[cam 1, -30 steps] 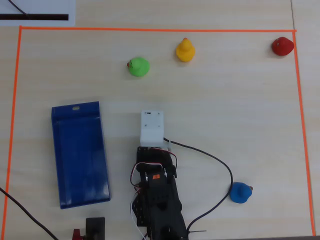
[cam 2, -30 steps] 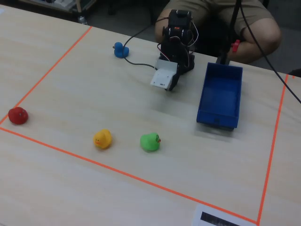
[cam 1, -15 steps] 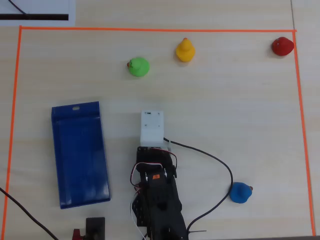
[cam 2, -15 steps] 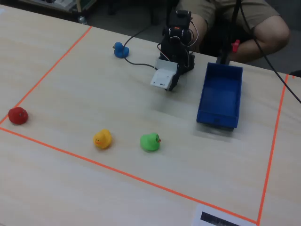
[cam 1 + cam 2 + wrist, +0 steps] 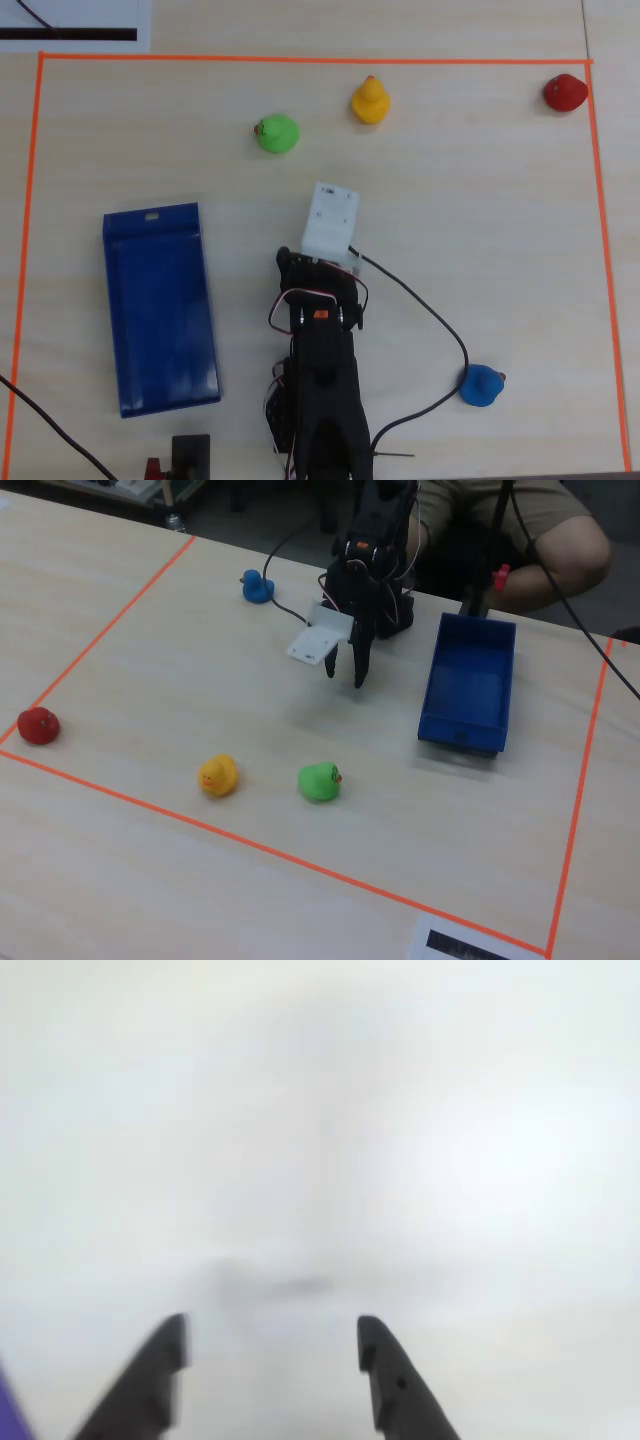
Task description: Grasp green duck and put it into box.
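With its jaws parted and empty, the black two-finger gripper (image 5: pixel 345 674) should reach forward and descend squarely over the small green rubber duck (image 5: pixel 320 782), standing well apart from the blue rectangular box (image 5: pixel 469 687).

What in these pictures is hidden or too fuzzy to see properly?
- Wrist view: the table under the pincer is a white blur; no duck shows.
- Overhead view: the pincer is hidden beneath the white camera block.
- Fixed view: the seated person is cut off by the top edge.
- Both: the green duck has a face too small to read.
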You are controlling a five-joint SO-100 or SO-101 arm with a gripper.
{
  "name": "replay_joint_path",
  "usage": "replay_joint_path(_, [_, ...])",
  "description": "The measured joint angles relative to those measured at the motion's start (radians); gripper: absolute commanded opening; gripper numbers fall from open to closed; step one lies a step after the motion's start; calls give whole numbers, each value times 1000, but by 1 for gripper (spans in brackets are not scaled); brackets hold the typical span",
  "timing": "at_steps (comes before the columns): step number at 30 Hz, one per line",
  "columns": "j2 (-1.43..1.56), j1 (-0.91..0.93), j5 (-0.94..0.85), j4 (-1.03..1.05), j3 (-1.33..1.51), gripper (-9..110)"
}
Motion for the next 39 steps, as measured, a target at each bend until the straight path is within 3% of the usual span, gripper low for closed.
replay_joint_path(10, [-506, -5, 97, -202, -568, 27])
replay_joint_path(15, [-629, 20, 100, -476, -578, 26])
replay_joint_path(25, [-874, -35, 89, -775, -565, 23])
replay_joint_path(39, [-1117, -77, 120, -850, -686, 23])
